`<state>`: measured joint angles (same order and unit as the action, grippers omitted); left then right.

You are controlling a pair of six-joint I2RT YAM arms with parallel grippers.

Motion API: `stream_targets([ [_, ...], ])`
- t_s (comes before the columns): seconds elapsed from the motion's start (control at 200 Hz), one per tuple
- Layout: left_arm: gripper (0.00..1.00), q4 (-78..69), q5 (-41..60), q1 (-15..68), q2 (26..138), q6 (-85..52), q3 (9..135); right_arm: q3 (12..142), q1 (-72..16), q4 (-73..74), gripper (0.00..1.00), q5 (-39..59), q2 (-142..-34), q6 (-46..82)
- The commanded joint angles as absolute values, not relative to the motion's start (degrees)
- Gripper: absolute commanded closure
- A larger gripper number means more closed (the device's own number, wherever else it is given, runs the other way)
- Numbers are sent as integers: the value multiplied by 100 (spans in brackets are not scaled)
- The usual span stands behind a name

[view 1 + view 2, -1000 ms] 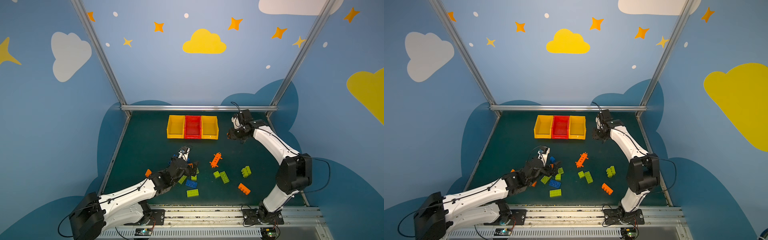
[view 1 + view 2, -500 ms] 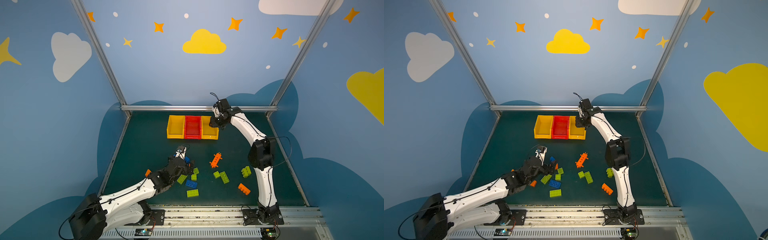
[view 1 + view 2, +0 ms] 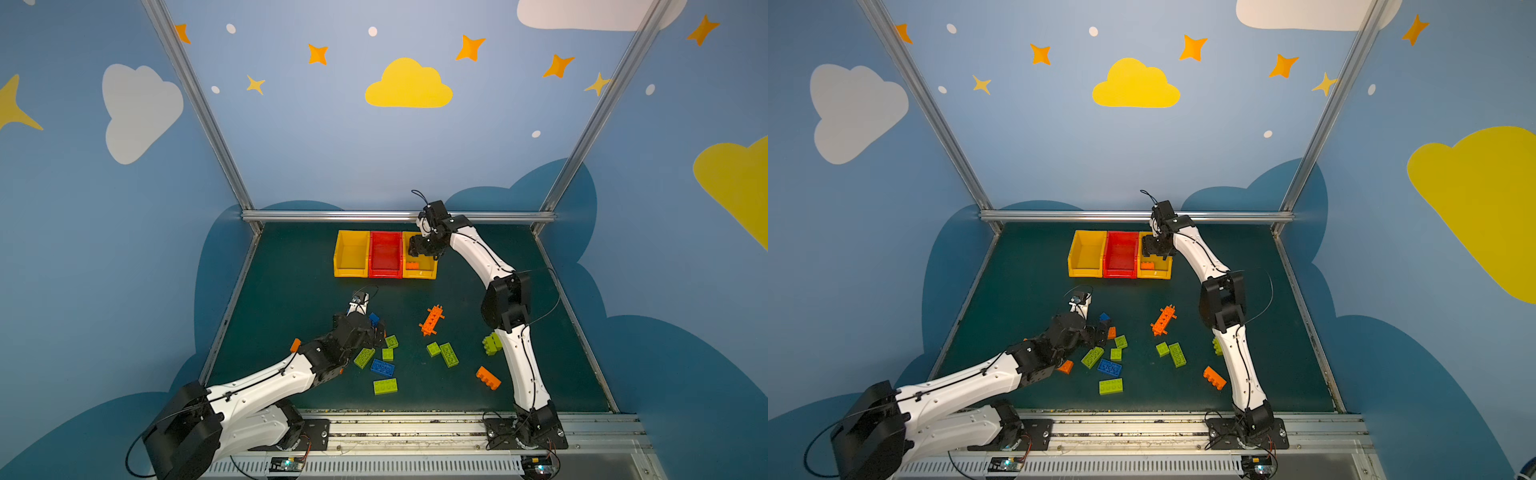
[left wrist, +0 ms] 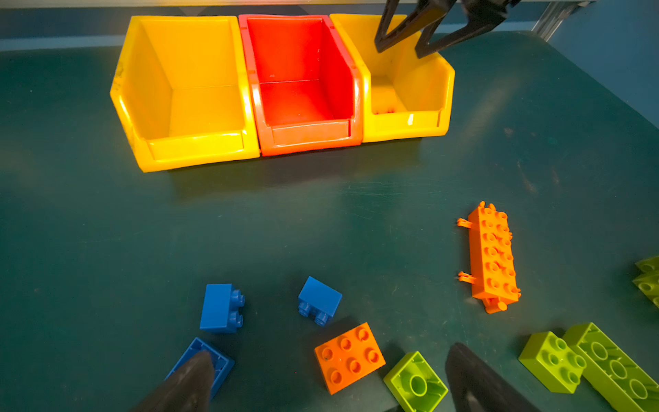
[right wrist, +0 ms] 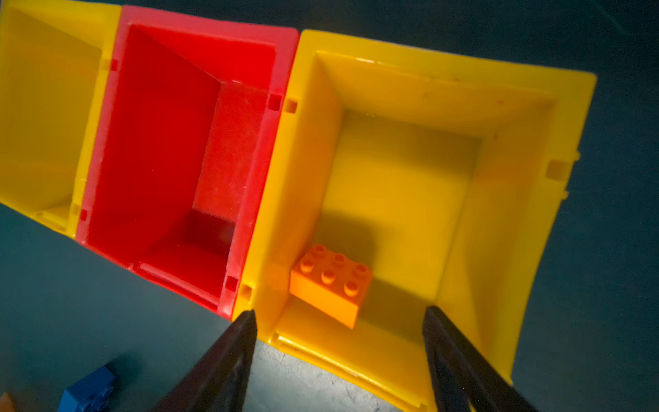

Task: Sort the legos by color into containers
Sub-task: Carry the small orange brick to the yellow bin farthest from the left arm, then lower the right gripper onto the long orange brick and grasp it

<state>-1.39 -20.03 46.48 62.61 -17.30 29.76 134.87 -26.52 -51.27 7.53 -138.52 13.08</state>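
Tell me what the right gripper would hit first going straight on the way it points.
Probably the orange six-stud brick lying in the yellow bin beneath the open right gripper; depth is unclear, so perhaps the bin floor.

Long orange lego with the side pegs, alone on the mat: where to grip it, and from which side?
Grip the long orange lego across its narrow width at mid-length, between the side pegs, coming straight down. It lies flat, studs up, with bare mat along both long sides; endwise it is probably too long to span.
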Motion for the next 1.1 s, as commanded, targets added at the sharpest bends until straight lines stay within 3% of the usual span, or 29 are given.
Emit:
stream_targets([
  [0.0,0,131,-1677,4639,5941,-1733,3032,12954,-2839,-5176,28,626,-12772,1373],
  [0.125,0,265,-1322,4798,5545,-1765,3007,11773,-2964,-5287,29,-337,-11878,2404],
  [0.29,0,544,-1416,5183,4914,-1948,2864,10332,-3085,-5716,25,-334,-11221,3071],
  [0.581,0,694,-1556,5643,3867,-2725,2130,7656,-3753,-4401,24,-756,-10083,3896],
  [1.096,0,1039,-1892,5810,3393,-3059,1767,7172,-4410,-3777,27,-1378,-10518,5346],
])
